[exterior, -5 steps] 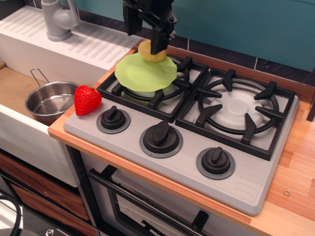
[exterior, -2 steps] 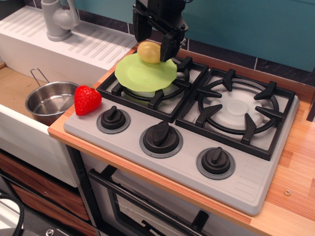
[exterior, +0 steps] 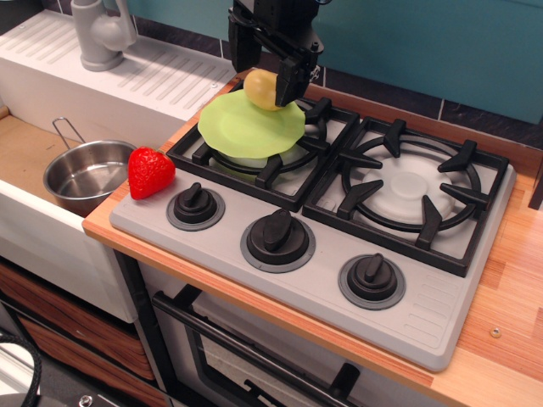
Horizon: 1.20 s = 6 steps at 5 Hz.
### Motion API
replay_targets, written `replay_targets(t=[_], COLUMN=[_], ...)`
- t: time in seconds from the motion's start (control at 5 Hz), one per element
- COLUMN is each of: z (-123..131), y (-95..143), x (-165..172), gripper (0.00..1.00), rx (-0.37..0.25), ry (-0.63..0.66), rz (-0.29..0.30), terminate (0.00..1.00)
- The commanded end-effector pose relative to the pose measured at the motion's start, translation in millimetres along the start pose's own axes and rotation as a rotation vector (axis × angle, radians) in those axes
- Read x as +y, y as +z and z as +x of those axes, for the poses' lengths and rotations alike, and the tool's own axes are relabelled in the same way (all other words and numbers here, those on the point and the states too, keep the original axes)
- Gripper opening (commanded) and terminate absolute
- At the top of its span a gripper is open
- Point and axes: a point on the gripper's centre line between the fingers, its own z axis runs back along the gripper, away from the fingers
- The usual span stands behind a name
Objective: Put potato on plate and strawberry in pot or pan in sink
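Note:
The yellow-tan potato rests on the far rim of the lime-green plate, which sits on the left stove burner. My gripper hangs just above the plate's far edge, open, with one finger on each side of the potato. The red strawberry lies on the stove's front left corner. The steel pot stands empty in the sink, just left of the strawberry.
The grey stove has two black burner grates and three knobs along its front. A white ribbed drainboard and grey tap sit behind the sink. The wooden counter runs along the right.
My gripper has shifted slightly right and its fingers are open around the potato. The potato now lies on the plate's far rim.

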Motion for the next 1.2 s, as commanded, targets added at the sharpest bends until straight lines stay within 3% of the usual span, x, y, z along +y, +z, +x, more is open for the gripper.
replay_targets(t=[0.0,0.4,0.6,0.8,1.0], z=[-22,-72,-94,-109,-118], y=[44,51,43,38,35], x=[25,61,68,66,63], gripper=[1.0,1.0,1.0,1.0,1.0], rx=[-0.038,-0.08,-0.115,-0.053,-0.011], ry=[-0.033,-0.157,-0.144,0.022,0.102], rz=[0.011,-0.003,0.041,0.095,0.121], terminate=[0.0,0.0,0.0,0.0,0.0])
